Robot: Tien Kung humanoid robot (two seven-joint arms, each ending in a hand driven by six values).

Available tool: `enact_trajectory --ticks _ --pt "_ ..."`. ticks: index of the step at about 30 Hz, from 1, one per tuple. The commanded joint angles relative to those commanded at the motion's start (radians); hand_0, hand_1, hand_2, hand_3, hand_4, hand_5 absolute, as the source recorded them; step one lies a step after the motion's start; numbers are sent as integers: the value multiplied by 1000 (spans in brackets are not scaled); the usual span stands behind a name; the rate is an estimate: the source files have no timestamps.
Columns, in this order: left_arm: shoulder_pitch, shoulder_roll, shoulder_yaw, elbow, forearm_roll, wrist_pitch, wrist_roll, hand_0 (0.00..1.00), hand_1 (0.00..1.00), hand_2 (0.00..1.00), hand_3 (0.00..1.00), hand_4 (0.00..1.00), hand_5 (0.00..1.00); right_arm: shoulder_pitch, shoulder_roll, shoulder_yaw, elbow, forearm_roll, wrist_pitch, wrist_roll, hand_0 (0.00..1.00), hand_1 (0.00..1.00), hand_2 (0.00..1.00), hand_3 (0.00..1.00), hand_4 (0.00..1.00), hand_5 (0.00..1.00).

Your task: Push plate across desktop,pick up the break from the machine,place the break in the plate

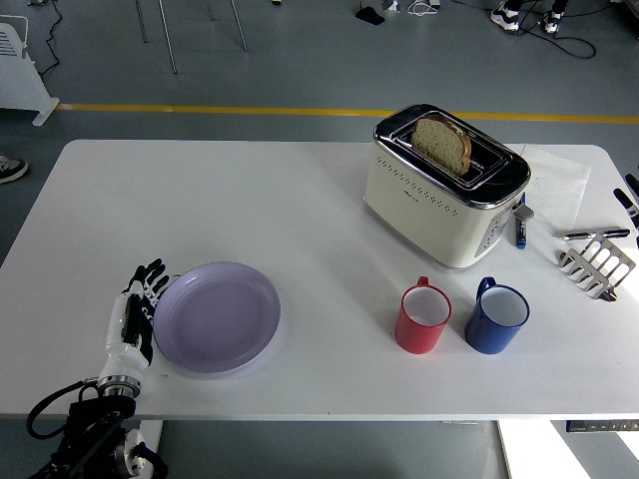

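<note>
A pale purple plate lies near the table's front left. My left hand rests flat against its left rim, fingers straight and holding nothing. A slice of brown bread stands upright in a slot of the cream and chrome toaster at the back right. Only the black fingertips of my right hand show at the right edge, above the toast rack.
A red mug and a blue mug stand in front of the toaster. A metal toast rack, a pen and a white sheet lie at the right. A shoe shows at the far left edge.
</note>
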Motion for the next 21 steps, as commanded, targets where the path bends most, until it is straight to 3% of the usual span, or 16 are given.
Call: enact_trajectory --ticks 12,21 --pt "-14 9 106 -27 -50 -4 3 824 867 886 821 594 998 -7 0 -4 0 -1 1 0 786 719 702 693 476 497" --pt "-14 14 147 -38 -75 -5 2 824 866 886 820 593 998 -17 -1 -10 -1 -1 2 1 786 719 697 692 476 496"
